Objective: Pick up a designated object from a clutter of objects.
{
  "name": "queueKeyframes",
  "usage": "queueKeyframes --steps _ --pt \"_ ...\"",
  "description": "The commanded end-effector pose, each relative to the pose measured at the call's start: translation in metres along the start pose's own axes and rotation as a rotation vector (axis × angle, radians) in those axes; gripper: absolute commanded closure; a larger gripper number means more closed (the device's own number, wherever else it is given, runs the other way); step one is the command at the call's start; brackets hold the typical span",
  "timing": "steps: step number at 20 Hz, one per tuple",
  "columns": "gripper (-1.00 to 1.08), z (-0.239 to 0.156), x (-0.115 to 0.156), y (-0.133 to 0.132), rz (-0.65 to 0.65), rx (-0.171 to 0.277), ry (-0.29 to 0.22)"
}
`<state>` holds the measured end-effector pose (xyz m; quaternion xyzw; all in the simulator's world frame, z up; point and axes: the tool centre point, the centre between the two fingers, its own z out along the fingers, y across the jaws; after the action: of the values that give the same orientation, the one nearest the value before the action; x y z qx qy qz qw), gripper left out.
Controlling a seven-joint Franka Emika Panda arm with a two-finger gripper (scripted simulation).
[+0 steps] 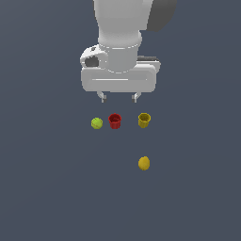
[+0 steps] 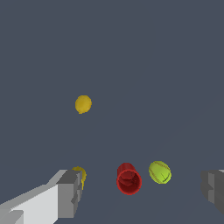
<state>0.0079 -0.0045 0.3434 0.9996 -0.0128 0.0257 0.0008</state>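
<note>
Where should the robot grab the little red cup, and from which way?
Probably from straight above, closing the jaws on opposite sides of the red cup just below its rim. It stands upright with its open mouth up, and its round wall narrows downward. The green ball sits close beside it, so one finger must slip into that gap. The gripper hangs open above.

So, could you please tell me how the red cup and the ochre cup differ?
The red cup is glossy red; the ochre cup is yellow-ochre. The red cup sits next to the green ball, the ochre cup further from it, towards the exterior view's right. In the wrist view the red cup shows fully, the ochre cup mostly hidden. Both are similar-sized, rims up.
</note>
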Motion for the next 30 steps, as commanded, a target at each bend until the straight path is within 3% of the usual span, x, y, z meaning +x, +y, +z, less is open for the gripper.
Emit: queueKeyframes --steps 1,12,23,30 --pt "-0.92 0.009 -0.002 0.001 0.015 0.000 -0.002" --pt "-0.92 0.085 -0.029 0.011 0.152 0.000 -0.016" --pt "-0.92 0.182 -0.094 0.024 0.355 -0.004 -0.036" --pt "-0.92 0.219 -0.134 0.028 0.451 -0.009 -0.045"
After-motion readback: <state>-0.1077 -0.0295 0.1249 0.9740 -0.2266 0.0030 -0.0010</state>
